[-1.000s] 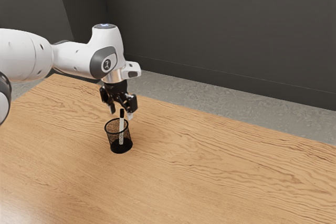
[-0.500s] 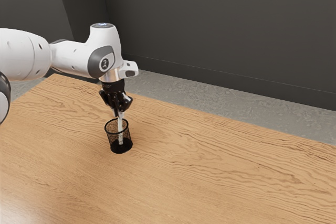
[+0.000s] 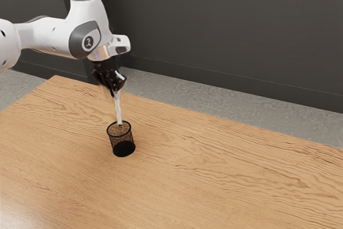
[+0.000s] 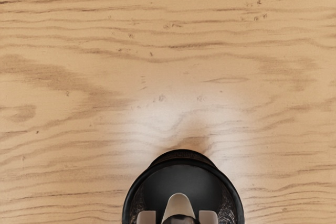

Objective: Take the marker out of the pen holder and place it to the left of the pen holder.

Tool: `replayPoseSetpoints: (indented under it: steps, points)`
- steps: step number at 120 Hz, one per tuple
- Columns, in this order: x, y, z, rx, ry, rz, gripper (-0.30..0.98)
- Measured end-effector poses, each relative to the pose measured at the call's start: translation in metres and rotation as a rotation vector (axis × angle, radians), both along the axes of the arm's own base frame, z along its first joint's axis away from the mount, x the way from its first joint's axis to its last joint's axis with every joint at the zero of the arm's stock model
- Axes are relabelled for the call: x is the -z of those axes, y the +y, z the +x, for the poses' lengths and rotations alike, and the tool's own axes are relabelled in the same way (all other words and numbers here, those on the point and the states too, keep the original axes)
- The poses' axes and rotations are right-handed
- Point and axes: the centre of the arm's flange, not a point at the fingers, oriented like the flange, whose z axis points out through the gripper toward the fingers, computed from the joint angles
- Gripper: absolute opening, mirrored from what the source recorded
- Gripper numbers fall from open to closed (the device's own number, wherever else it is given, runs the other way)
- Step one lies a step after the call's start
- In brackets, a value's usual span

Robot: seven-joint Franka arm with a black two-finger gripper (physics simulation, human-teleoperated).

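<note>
The two-finger gripper (image 3: 116, 94) has risen toward twelve o'clock in the exterior view, white marker (image 3: 118, 111) pinched; best lift straight until it safely clears the mesh pen holder (image 3: 123, 149).

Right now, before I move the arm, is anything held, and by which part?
Yes, the marker: the gripper is shut on its upper end, and the white body hangs below, down to the pen holder's mouth.

Arm (image 3: 48, 35) cut off at exterior view's left edge. Marker's (image 3: 119, 111) top hidden in gripper (image 3: 116, 94). Pen holder (image 4: 184, 163) cropped at wrist view's lower edge.
</note>
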Motion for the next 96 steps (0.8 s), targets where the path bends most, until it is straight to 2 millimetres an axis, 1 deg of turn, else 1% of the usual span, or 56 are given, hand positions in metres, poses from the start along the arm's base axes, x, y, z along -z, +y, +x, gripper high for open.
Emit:
replayPoseSetpoints:
  steps: [12,21,25,33,47,54,60,78,96]
  points:
    - [-0.024,0.012,-0.008,-0.017,-0.032,0.010,-0.10]
    - [-0.031,0.028,-0.013,-0.041,-0.034,0.021,-0.10]
    - [-0.028,0.038,-0.016,-0.057,-0.025,0.024,-0.10]
    - [-0.016,0.060,-0.024,-0.096,0.005,0.026,-0.10]
    - [-0.004,0.107,-0.036,-0.177,0.036,0.027,-0.10]
    - [0.005,0.122,-0.038,-0.203,0.052,0.027,-0.10]
    - [0.014,0.126,-0.037,-0.211,0.068,0.027,-0.10]
    - [0.044,0.126,-0.030,-0.216,0.114,0.023,-0.10]
    - [0.059,0.130,-0.028,-0.228,0.130,0.021,-0.10]
